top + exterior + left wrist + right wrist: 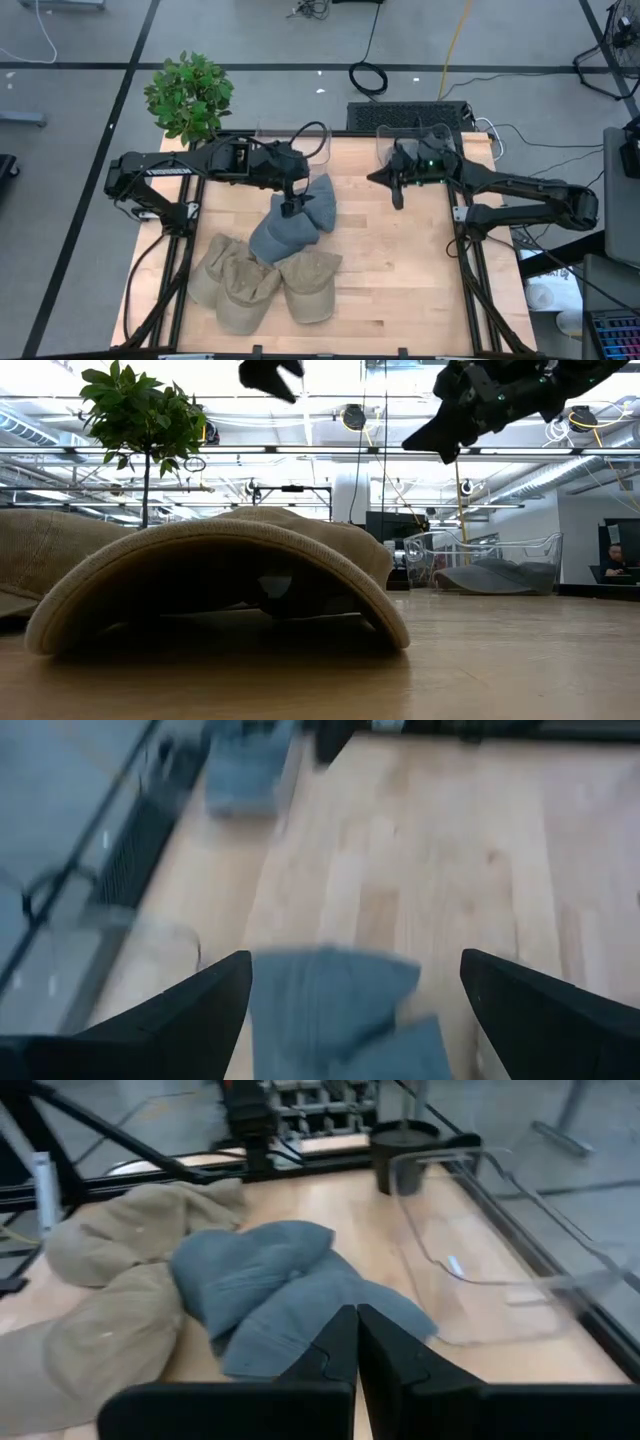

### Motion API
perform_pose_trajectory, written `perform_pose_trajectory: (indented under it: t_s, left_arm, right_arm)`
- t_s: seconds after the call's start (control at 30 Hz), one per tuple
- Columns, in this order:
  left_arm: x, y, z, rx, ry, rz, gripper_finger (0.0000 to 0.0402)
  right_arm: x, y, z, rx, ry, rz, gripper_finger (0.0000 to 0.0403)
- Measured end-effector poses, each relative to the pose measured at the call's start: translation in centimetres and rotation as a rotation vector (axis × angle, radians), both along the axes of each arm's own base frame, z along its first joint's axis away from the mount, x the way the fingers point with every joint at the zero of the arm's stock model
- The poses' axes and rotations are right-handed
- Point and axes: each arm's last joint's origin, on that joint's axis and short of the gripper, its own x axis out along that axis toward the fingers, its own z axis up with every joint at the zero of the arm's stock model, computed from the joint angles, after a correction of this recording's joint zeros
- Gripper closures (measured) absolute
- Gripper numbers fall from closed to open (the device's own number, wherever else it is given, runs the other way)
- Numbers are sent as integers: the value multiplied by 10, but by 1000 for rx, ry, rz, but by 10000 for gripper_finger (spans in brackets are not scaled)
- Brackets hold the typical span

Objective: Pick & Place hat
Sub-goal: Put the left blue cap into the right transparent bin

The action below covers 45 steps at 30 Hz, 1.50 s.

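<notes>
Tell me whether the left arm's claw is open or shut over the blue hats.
Open. In the left wrist view the left claw shows its two dark fingers spread wide apart, with the blue hat in the gap between them, not pinched.

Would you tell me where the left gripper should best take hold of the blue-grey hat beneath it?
Probably from straight above, pinching the raised fold of the blue-grey hat. It lies crumpled with soft ridges, and the open left gripper already hangs over it.
</notes>
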Motion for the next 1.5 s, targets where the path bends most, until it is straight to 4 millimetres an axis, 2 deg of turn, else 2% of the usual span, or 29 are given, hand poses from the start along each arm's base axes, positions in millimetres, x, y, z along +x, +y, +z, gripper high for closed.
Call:
perform_pose_trajectory:
  t_s: [0.17, 0.37, 0.5, 0.77, 0.93, 1.03, 1.1, 1.2, 1.3, 1.5]
  left_arm:
    - [-10, 0, -9, -70, 121, 98, 36]
    - [-19, -1, -11, -61, 181, 101, 36]
    - [-34, -6, -8, 3, 119, 156, 36]
    - [-63, -19, -36, 13, -75, 179, 36]
    - [-71, -20, -58, 10, -215, 165, 37]
    - [-72, -19, -77, 21, -254, 154, 37]
    - [-72, -18, -89, 48, -213, 138, 37]
    - [-71, -16, -96, 52, -168, 145, 37]
    - [-71, -17, -104, -26, -116, 155, 37]
    - [-80, -28, -113, -238, -7, 174, 37]
  right_arm:
    - [2, 7, -6, -101, -32, 61, 403]
    - [-11, 12, 8, -151, -88, 65, 403]
    - [-27, 18, 19, -166, -124, 63, 403]
    - [-44, 24, 27, -160, -149, 58, 390]
    - [-49, 27, 32, -146, -183, 57, 344]
    - [-52, 30, 34, -134, -206, 127, 302]
    - [-54, 33, 35, -122, -222, 201, 270]
    - [-55, 36, 36, -102, -235, 301, 218]
    - [-55, 37, 36, -93, -241, 335, 173]
    - [-55, 37, 36, -93, -240, 330, 129]
